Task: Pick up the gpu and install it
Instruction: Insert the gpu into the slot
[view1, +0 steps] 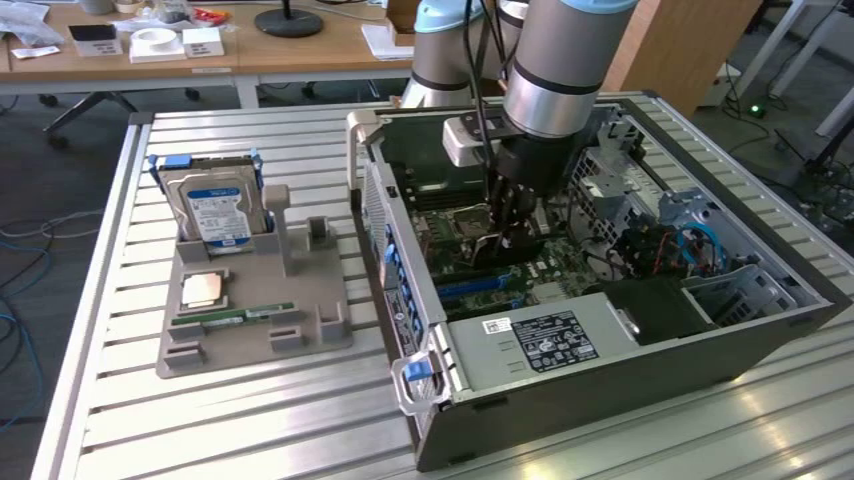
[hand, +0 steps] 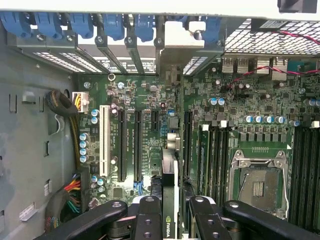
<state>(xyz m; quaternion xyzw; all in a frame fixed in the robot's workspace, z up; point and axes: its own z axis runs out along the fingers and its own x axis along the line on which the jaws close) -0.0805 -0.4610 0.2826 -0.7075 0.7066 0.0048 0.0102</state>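
Observation:
My gripper (hand: 170, 216) is shut on the gpu (hand: 169, 185), a thin dark card seen edge-on between the two black fingers (hand: 148, 220), with a small green logo on its edge. In the exterior view the gripper (view1: 514, 238) reaches down into the open computer case (view1: 747, 300) and holds the gpu (view1: 497, 252) just above the green motherboard (view1: 447, 225). The card hangs over the motherboard (hand: 145, 100), beside the long black expansion slots (hand: 137, 145). Whether its lower edge touches a slot I cannot tell.
Blue slot latches (hand: 107, 25) line the case's rear wall. An open CPU socket (hand: 257, 180) and memory slots (hand: 215, 150) lie beside the card. Outside the case, a grey fixture (view1: 314, 330) holds a blue-labelled hard drive (view1: 214, 210), a chip (view1: 203, 290) and a green memory stick (view1: 247, 316).

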